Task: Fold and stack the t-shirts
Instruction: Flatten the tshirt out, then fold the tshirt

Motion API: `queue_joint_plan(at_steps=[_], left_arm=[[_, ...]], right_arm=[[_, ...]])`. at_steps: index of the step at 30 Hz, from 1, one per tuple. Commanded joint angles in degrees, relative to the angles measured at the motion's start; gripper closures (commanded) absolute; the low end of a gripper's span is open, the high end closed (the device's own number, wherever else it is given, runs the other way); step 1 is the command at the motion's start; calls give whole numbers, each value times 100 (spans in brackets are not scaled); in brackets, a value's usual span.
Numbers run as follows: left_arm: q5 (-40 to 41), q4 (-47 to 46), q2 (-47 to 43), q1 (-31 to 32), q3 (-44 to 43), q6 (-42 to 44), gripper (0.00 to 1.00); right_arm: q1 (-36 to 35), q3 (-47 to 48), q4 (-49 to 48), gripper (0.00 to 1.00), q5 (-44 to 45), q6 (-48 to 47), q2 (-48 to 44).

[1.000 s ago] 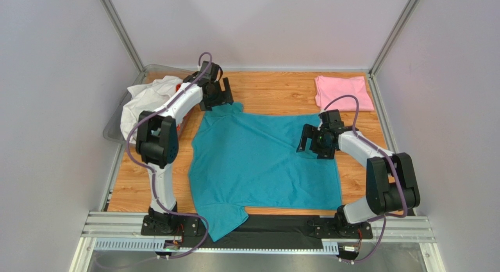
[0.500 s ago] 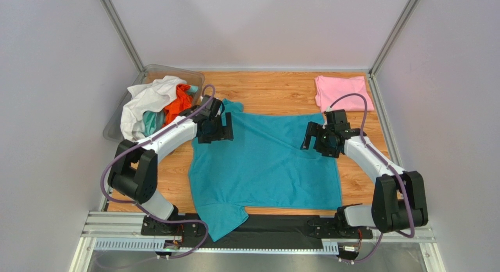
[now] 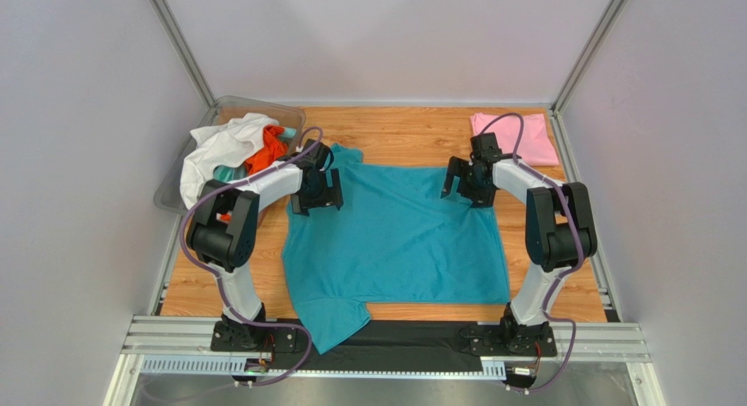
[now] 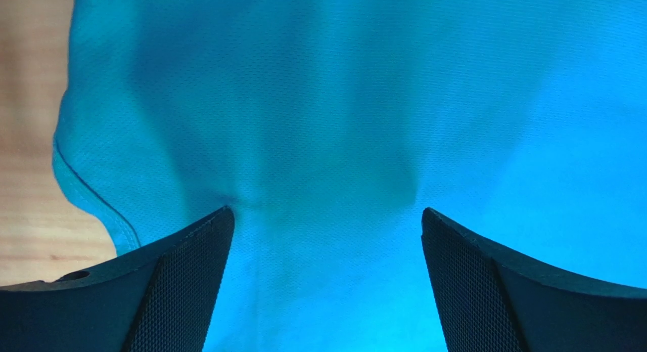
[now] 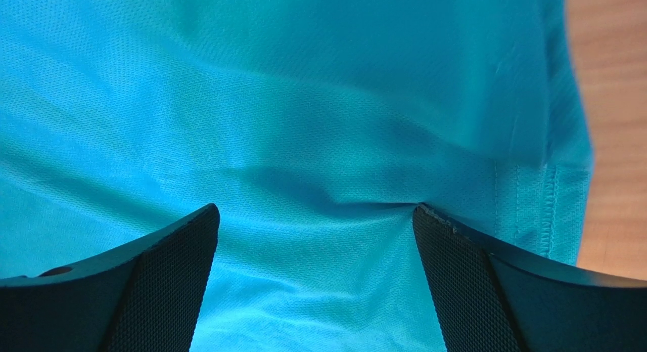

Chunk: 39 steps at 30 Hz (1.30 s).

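Presumably for smoothing, the teal-blue t-shirt (image 3: 394, 240) is pressed onto the worktop (image 3: 403, 130) at its far corners by left fingers (image 4: 178, 291) and right fingers (image 5: 163, 287), both spread open

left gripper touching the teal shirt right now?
Touching. Left wrist view: the fingertips of the open left gripper press into the teal t-shirt, and the fabric puckers at each tip.

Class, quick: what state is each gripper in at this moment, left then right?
Left gripper: open, jaws wide over the teal shirt, nothing clamped.
Right gripper: open, jaws wide over the same shirt, nothing clamped.
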State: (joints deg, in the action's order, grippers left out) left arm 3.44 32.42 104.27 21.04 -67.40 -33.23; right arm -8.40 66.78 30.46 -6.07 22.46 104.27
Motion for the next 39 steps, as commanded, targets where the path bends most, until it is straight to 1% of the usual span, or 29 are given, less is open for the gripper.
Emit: queue_joint_plan(at_steps=[1, 6, 10, 12, 16, 18, 20, 21, 22, 23, 24, 25, 26, 27, 28, 29, 30, 31, 32, 33, 34, 35, 36, 37, 39], left_arm=[[-45, 114, 444, -161, -519, 36, 0], [-19, 588, 1164, -302, -1414, 133, 0], [-10, 765, 1491, -320, -2048, 247, 0], [-63, 844, 1561, -320, -2346, 282, 0], [-300, 888, 1325, -320, -2620, 422, 0], [-300, 915, 965, -311, -2682, 414, 0], [-300, 924, 623, -250, -2586, 379, 0], [-300, 924, 212, -206, -2394, 379, 0], [-300, 924, -10, -144, -2244, 379, 0], [-231, 924, -499, 4, -1851, 370, 0], [-152, 924, -765, 93, -1604, 335, 0], [-20, 924, -1037, 189, -1323, 265, 0], [24, 924, -1640, 373, -667, 178, 0], [60, 915, -1942, 488, -304, -41, 0], [130, 906, -2259, 724, 74, -156, 0], [148, 915, -2853, 857, 817, -262, 0], [165, 915, -3155, 1015, 1199, -585, 0], [79, 923, -3454, 1338, 1568, -736, 0], [-1, 932, -4005, 1542, 2233, -929, 0], [-54, 941, -4254, 1761, 2535, -1331, 0], [-167, 959, -4501, 2216, 2817, -1596, 0], [-247, 967, -4912, 2464, 3272, -1816, 0], [-282, 976, -5090, 2701, 3459, -2036, 0], [-257, 1002, -5257, 3165, 3609, -2517, 0], [-64, 1134, -5583, 3572, 3874, -2906, 1]], right_arm=[[93, 360, -102, 0, 114, -14, 584], [172, 888, 13, 0, 70, -13, 1007], [207, 1363, 162, 0, 44, -40, 1323], [225, 1617, 284, 0, 18, -66, 1333], [225, 1891, 487, 0, -26, -189, 1009], [234, 1900, 575, 0, -122, -224, 772], [216, 1769, 602, 0, -202, -216, 271], [199, 1646, 584, 0, -254, -155, 69], [181, 1366, 584, 0, -246, -128, -394], [146, 1146, 567, 0, -246, -110, -651], [137, 935, 532, 0, -185, 3, -1193], [137, 437, 514, 0, -158, 74, -1477], [137, 188, 523, 0, -97, 170, -1758], [146, -58, 514, 0, -1, 328, -2326], [146, -643, 479, 0, 44, 416, -2628], [181, -893, 470, 0, 96, 496, -2909], [181, -1182, 461, 0, 262, 575, -3434], [199, -1411, 461, 0, 342, 723, -3683], [234, -1814, 470, 0, 404, 777, -3912], [260, -1983, 513, 0, 474, 865, -4280], [286, -2124, 531, 0, 466, 987, -4422], [321, -2361, 540, 0, 449, 1006, -4537], [348, -2433, 540, 0, 318, 997, -4703], [348, -2494, 549, 0, 264, 989, -4749], [357, -2582, 584, 0, 107, 1006, -4775]])
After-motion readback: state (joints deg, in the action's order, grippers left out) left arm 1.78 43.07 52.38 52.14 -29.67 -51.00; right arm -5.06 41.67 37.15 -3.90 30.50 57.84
